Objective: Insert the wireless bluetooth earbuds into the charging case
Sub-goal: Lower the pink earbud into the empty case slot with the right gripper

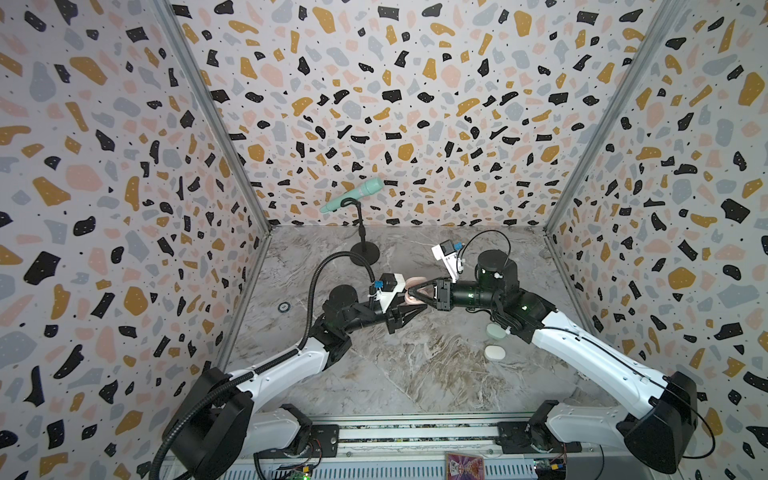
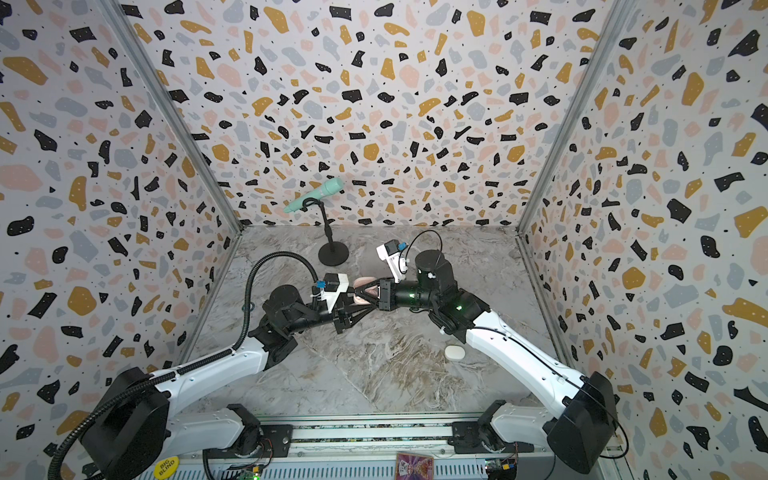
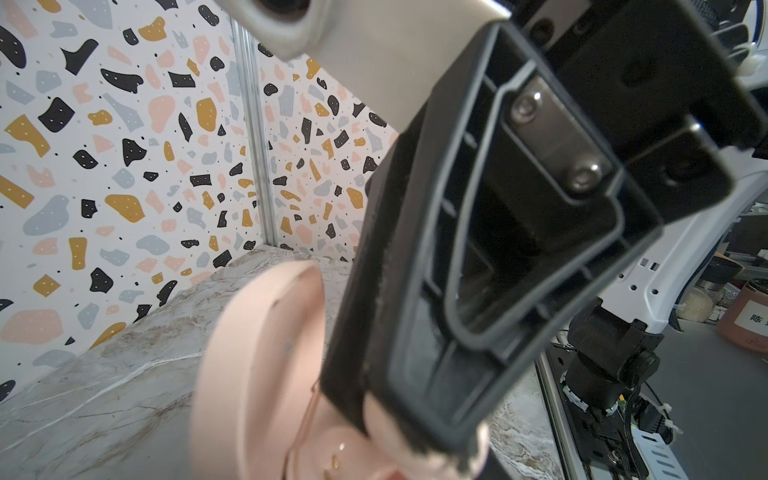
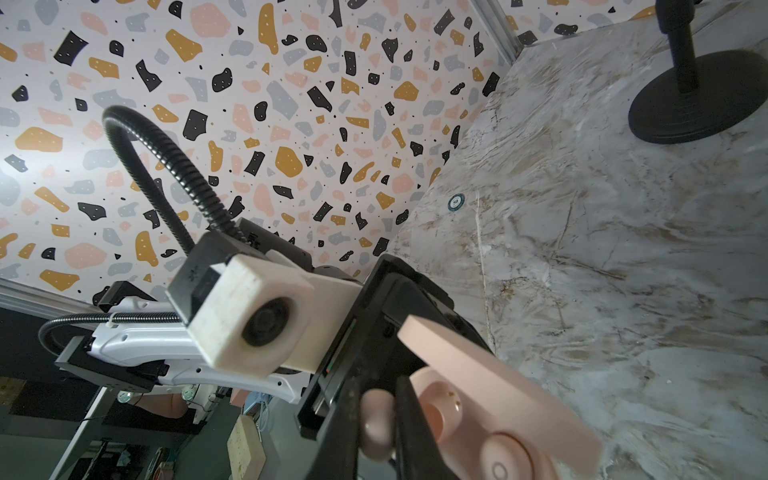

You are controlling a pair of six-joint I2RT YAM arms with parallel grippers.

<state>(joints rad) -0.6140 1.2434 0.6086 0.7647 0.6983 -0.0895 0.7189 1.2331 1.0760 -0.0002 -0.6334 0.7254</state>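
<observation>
Arms meet at ctr of both top views, forearms low and angled inward, wrists bent so the grippers face each other. We see the left gripper [image 1: 417, 311] reaching in from ctr-left, fingers partly closed and clamped on the pink charging case [image 4: 490, 382]. It holds the case raised above the marble table [image 1: 415, 374] w/ lid flipped open. The right gripper [image 4: 377, 388] reaches in from ctr-right, fingers pinched on a pink earbud [image 4: 376, 428], just beside the case's open mouth at the bottom of the right wrist view. A second pink earbud [image 4: 500, 463] sits seated in the case. The white case [image 1: 494, 353] and mint case [image 1: 493, 331] lie lower right of ctr, by the right arm.
</observation>
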